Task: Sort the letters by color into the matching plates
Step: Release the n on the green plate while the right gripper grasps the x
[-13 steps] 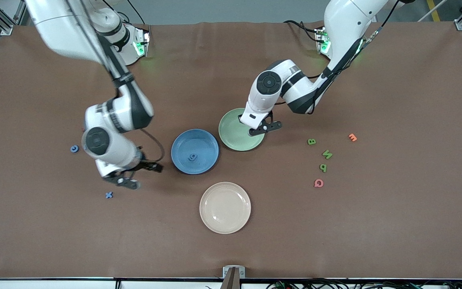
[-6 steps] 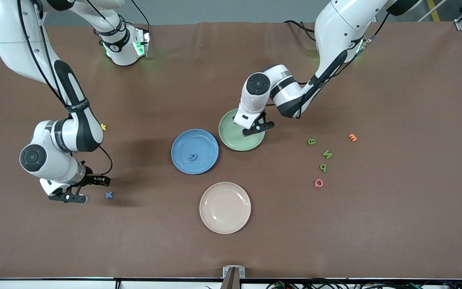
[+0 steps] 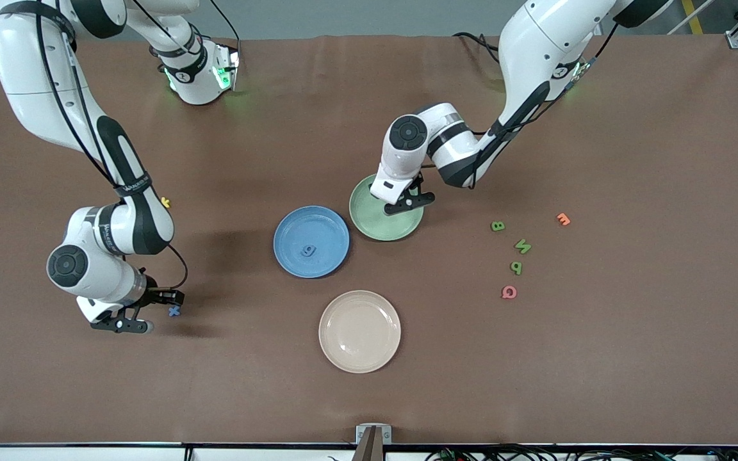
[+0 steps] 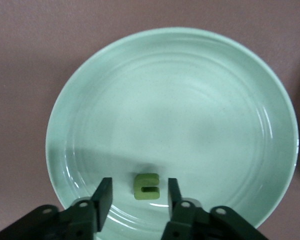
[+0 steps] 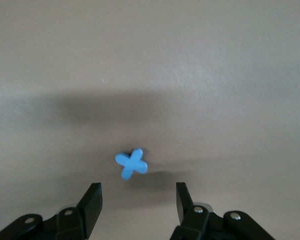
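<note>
Two steps running at once. Left tool [image 4: 137,200] is low over the round glossy light-green plate [image 3: 369,221], jaws apart w/ a small chunky green toy letter [image 4: 146,186] lying on the plate between the tips, not gripped, so that drop looks done. Right tool [image 5: 138,202] is open too, empty, low over the brown tabletop [image 3: 599,358] just beside the small blue X-shaped letter [image 3: 174,311]; the X sits on the tabletop toward the right arm's end, ahead of the jaws, not yet between them. Round blue plate [image 3: 292,259] already has one blue letter [image 3: 307,250]. Three green letters [image 3: 515,246] wait on the tabletop toward the left arm's end, w/ an orange letter [image 3: 563,219] and a pink one [image 3: 508,292] nearby as distractors; cream-beige plate [image 3: 359,331] unused. Next, probably: right tool moves fwd to straddle the X, closes, carries to blue plate; left lifts clear, goes for a green one.
</note>
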You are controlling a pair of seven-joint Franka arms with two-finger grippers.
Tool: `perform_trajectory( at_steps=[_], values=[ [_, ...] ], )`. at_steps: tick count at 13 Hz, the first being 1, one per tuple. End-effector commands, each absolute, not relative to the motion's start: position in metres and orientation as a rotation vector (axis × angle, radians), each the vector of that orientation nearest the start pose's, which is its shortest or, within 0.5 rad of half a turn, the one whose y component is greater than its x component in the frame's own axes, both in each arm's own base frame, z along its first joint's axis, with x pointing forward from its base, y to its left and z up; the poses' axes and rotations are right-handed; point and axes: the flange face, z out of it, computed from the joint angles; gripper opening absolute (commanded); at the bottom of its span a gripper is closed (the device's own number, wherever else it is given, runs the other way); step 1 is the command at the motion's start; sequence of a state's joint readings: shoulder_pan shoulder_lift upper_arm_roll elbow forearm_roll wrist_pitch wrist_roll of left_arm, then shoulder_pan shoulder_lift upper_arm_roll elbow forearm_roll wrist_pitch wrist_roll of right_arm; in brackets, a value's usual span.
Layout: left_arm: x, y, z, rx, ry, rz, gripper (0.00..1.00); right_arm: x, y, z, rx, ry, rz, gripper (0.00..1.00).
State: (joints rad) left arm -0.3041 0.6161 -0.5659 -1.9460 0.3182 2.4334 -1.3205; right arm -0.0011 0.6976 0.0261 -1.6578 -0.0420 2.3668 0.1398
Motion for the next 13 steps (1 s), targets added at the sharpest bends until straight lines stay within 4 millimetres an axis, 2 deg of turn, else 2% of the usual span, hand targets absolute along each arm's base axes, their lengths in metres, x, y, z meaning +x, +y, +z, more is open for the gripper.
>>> perform_trajectory(
  at_steps=[1, 4, 8, 11, 13],
  values=[
    [0.419, -0.446, 0.225, -3.126, -0.479, 0.091, 0.99, 0.698, 0.018, 0.197, -3.15, 0.129, -0.032, 0.66],
    [0.438, -0.409, 0.235, -3.117, -0.397, 0.065, 0.99, 0.699, 0.018, 0.186, -3.153, 0.123, -0.017, 0.64],
    [0.455, -0.343, 0.242, -3.086, -0.31, 0.044, 0.99, 0.704, 0.02, 0.173, -3.151, 0.123, -0.012, 0.64],
    [0.464, -0.293, 0.236, -3.066, -0.272, 0.078, 0.99, 0.707, 0.023, 0.17, -3.153, 0.108, -0.018, 0.47],
    [0.468, -0.263, 0.23, -3.048, -0.344, 0.101, 0.99, 0.707, 0.025, 0.17, -3.153, 0.103, -0.022, 0.17]
  ],
)
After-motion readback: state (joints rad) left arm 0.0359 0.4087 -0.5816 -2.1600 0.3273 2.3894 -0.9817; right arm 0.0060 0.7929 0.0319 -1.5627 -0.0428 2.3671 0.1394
